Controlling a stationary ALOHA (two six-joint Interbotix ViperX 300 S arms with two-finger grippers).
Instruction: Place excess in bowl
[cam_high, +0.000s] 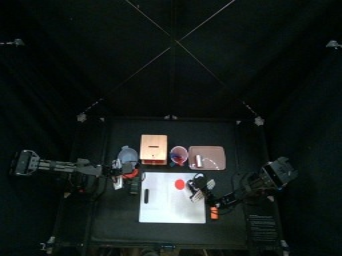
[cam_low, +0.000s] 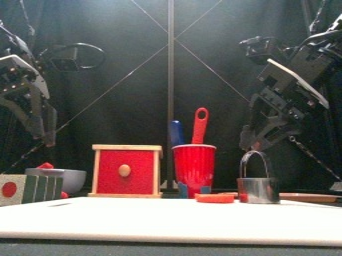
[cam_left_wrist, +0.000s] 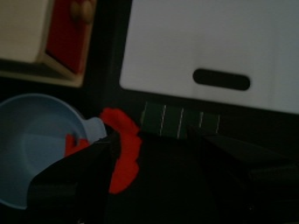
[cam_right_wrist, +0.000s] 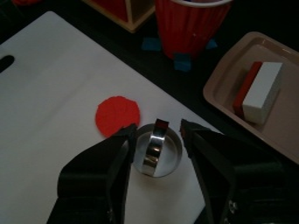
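Observation:
The pale-blue bowl (cam_left_wrist: 33, 153) sits at the table's left, beside the tan box (cam_high: 154, 150); it also shows in the top view (cam_high: 127, 156). A red lump of excess (cam_left_wrist: 119, 149) lies at the bowl's rim, against one jaw of my left gripper (cam_left_wrist: 158, 166), whose jaws stand apart. My right gripper (cam_right_wrist: 158, 153) is open over a round metal cutter (cam_right_wrist: 155, 147) that stands on the white cutting board (cam_right_wrist: 70, 79). A flat red disc (cam_right_wrist: 117, 114) lies on the board beside the cutter.
A red cup (cam_low: 194, 165) with utensils stands behind the board. A pinkish tray (cam_right_wrist: 228, 74) holding a white block (cam_right_wrist: 260, 87) is at the back right. A green ribbed block (cam_low: 43, 185) stands in front of the bowl.

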